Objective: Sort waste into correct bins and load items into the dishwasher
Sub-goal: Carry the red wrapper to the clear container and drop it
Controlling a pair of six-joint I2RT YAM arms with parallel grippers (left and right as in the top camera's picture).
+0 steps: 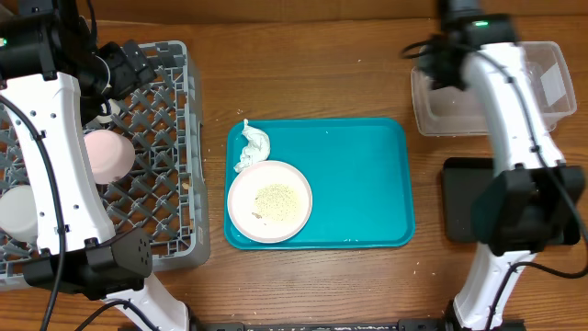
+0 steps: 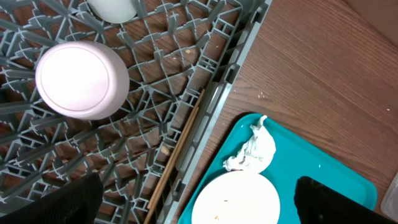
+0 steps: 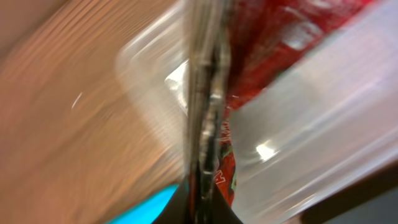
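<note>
My right gripper [image 1: 439, 66] hangs over the left end of the clear tub [image 1: 542, 87]. In the blurred right wrist view it [image 3: 206, 137] is shut on the red foil wrapper [image 3: 273, 34], above the tub wall [image 3: 323, 118]. My left gripper [image 1: 124, 66] is over the grey dish rack [image 1: 175, 193]; its jaws [image 2: 199, 208] are wide open and empty. A small pale pink cup [image 2: 81, 78] stands upside down in the rack [image 2: 161, 112]. The smaller white dish [image 1: 269, 200] with rice crumbs and the crumpled napkin [image 1: 253, 147] lie on the teal tray [image 1: 367, 184].
The black tray [image 1: 459, 198] lies at the right, partly under my right arm. A wooden chopstick [image 2: 177, 155] lies along the rack's edge. A round white item [image 1: 18, 213] sits in the rack at the far left. The napkin [image 2: 252, 152] and dish [image 2: 236, 199] show below my left gripper.
</note>
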